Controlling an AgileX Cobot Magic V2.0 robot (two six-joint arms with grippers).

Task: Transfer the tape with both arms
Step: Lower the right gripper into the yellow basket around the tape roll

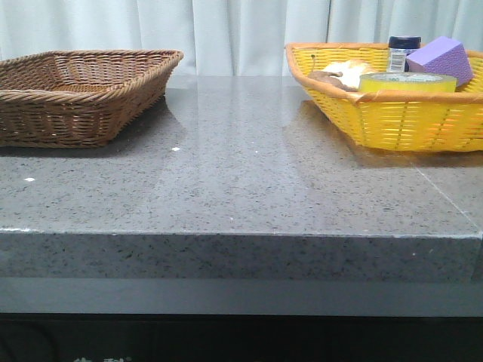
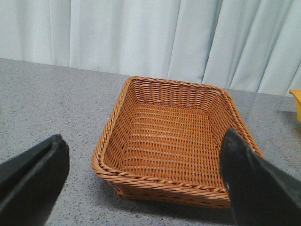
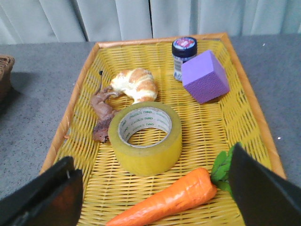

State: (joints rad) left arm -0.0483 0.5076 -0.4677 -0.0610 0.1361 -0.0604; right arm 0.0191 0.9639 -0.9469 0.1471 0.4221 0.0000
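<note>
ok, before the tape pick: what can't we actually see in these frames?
- Front view: carrot hidden behind the yellow basket wall; tape shows only its top.
- Right wrist view: jar label too small to read.
- Brown basket: cut off by front view's left edge.
- Arms: absent from front view.

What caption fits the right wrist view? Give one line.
Open right hand above yellow basket holding tape.
</note>
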